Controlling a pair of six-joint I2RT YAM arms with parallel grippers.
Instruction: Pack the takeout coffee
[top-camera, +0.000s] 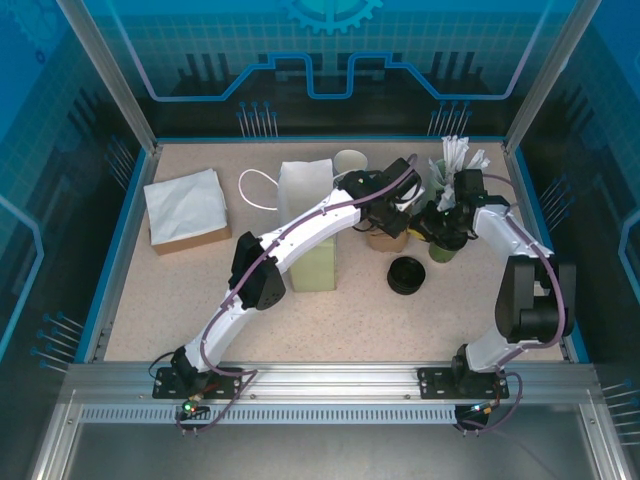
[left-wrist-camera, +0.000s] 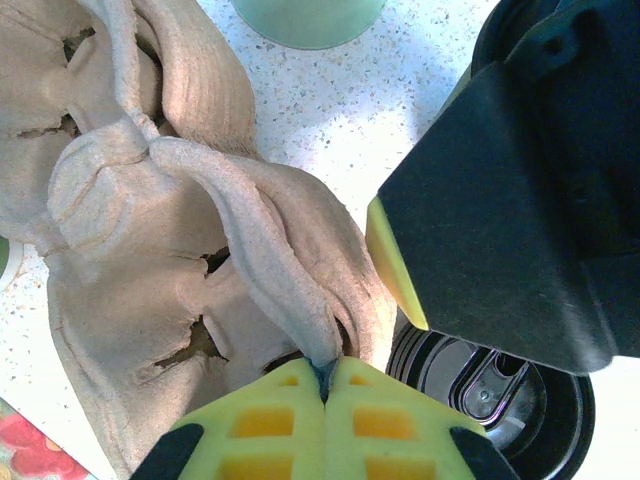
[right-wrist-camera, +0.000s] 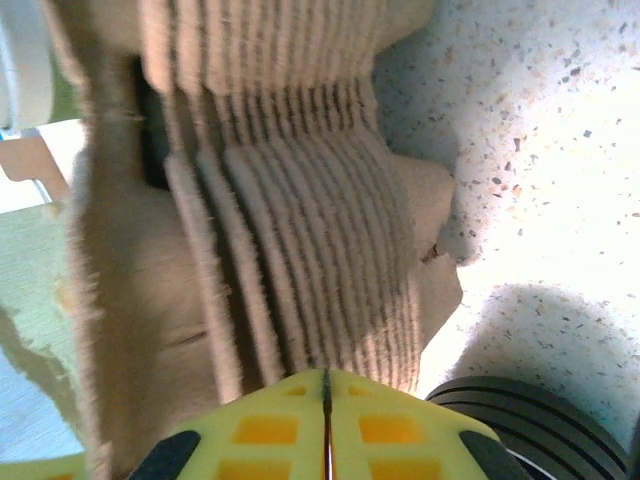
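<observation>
From my overhead feed, the biggest thing on the speckled beige table (top-camera: 200, 300) is the tall white paper bag with a loop handle (top-camera: 305, 180), at the far middle. The left arm crosses in front of it, so I cannot see inside. A pale green block (top-camera: 318, 265) lies just in front of the bag, and I cannot tell whether it is part of it. Well to the left sits a stack of white napkins on a brown cardboard base (top-camera: 185, 208).

The brown moulded-pulp cup carrier (top-camera: 388, 240) sits right of the bag, between the two grippers. Its pockets look empty in the left wrist view (left-wrist-camera: 150, 230).

The left gripper (top-camera: 385, 210) is clamped on the carrier, its yellow pads (left-wrist-camera: 270, 420) pinching a thin upright wall. The right gripper (top-camera: 437, 222) comes in from the other side. Its pads (right-wrist-camera: 400, 430) are drawn together to a hairline at the carrier's ribbed wall (right-wrist-camera: 290, 200) (whether they pinch it, I cannot tell).

A pale paper cup (top-camera: 350, 160) stands mouth-up behind the bag. An olive green cup (top-camera: 444, 252) sits just below the right gripper. A bundle of white wrapped sticks (top-camera: 458, 158) stands upright at the far right.

A stack of round black plastic lids (top-camera: 406, 275) lies flat just in front of the carrier, clear of the right gripper's finger (left-wrist-camera: 393, 262).
</observation>
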